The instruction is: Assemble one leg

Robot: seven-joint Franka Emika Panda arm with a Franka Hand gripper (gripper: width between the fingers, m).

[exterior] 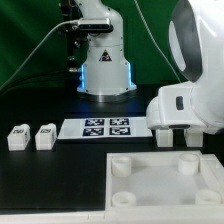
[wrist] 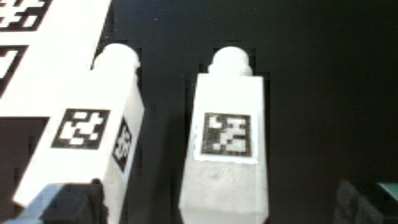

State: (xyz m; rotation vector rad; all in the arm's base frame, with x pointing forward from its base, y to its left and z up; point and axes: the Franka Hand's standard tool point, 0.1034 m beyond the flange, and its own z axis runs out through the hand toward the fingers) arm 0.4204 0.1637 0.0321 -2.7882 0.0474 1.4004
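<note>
A: Status on the leg job?

B: Early. The two-finger gripper (wrist: 217, 200) has its jaws spread wide, nothing clamped. Its dark fingers (wrist: 377, 196) are blurred in the wrist view.

A: Where's the part?

B: A small stubby white plastic leg w/ a black-and-white square tag (wrist: 228, 135) lies flat on the black table (wrist: 169, 40) right under the gripper, between the fingers & apart from both afaict. A second leg (wrist: 93, 135), same kind, lies just beside it, roughly parallel, near one finger. The thin flat white marker board (wrist: 22, 60) is just past that one; touching or not, can't tell.

A: The other two?

B: A third leg (exterior: 17, 136) & a fourth leg (exterior: 45, 136) lie well apart from the gripper, beyond the marker board.

A: And the panel?

B: The large white square panel w/ round corner sockets (exterior: 160, 185) sits near the gripper. Every socket in view is empty. So nothing's done yet imo: close on the leg, lift, carry, seat it in a socket.
</note>
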